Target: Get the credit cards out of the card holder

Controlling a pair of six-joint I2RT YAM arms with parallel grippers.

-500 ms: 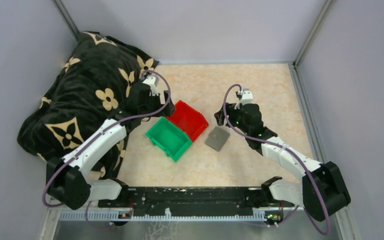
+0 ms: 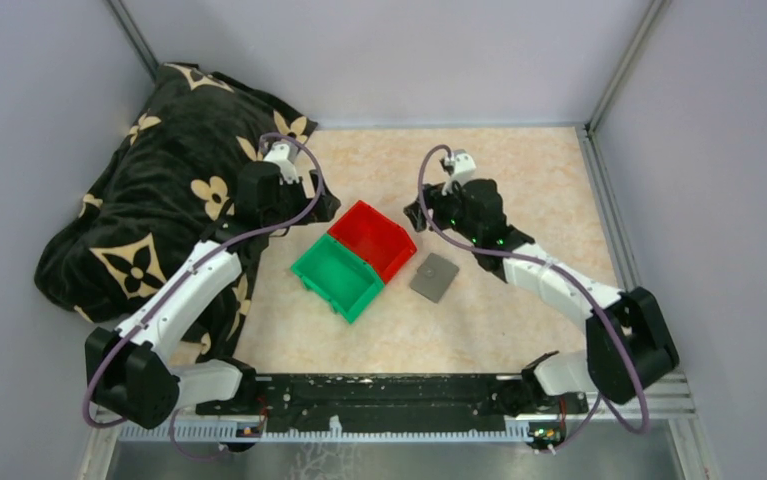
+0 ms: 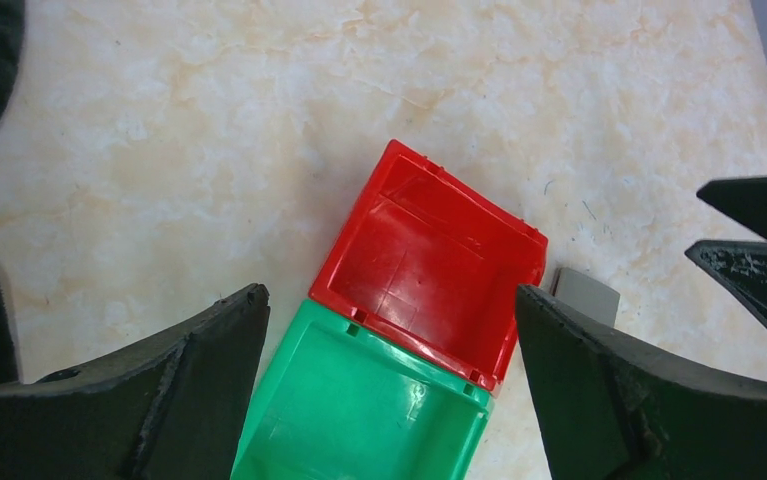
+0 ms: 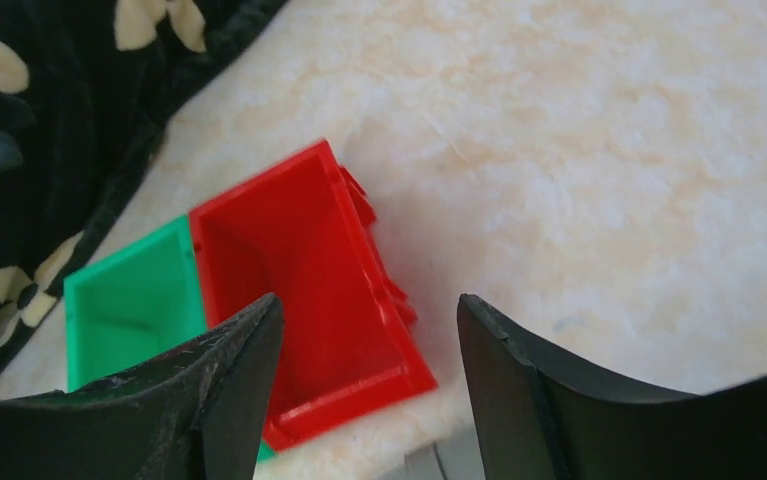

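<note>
Top external shows one card holder [image 2: 434, 277], two bins [image 2: 371, 238] [image 2: 337, 275], left tool [image 3: 389, 300] and right tool [image 4: 369, 300] agape, empty

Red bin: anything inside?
Nothing seen: the red bin shows only its bare floor from the left wrist and top views. In the right wrist view, fingers of the right gripper hide its near corner.
</note>
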